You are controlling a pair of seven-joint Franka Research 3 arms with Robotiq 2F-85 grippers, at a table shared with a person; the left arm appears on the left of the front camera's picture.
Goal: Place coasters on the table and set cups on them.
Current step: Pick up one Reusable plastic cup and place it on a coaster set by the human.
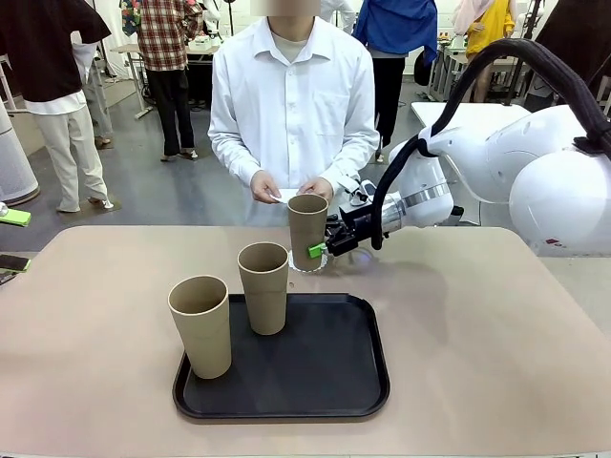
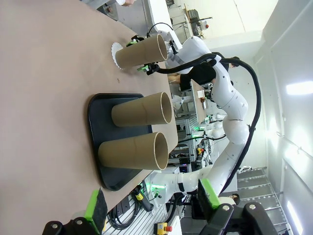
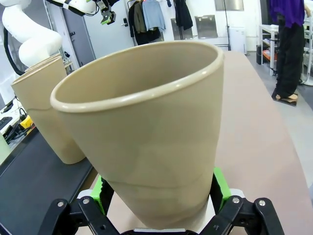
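Beige table (image 1: 477, 324) carries it all: right gripper (image 1: 315, 249), jaws spread, straddles the base of an upright cup (image 1: 307, 221) (seated on its coaster (image 2: 116, 50)); backing off should run level, square to that vertical axis.

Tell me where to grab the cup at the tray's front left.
Probably grip the front-left cup around mid-height, jaws level, coming from the robot's left: it stands upright, tapered, handleless, and the second cup stands close at its right rear.

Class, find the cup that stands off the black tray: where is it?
In the front view the cup stands upright on a white coaster, just beyond the tray's far edge, between the fingers of the right gripper.
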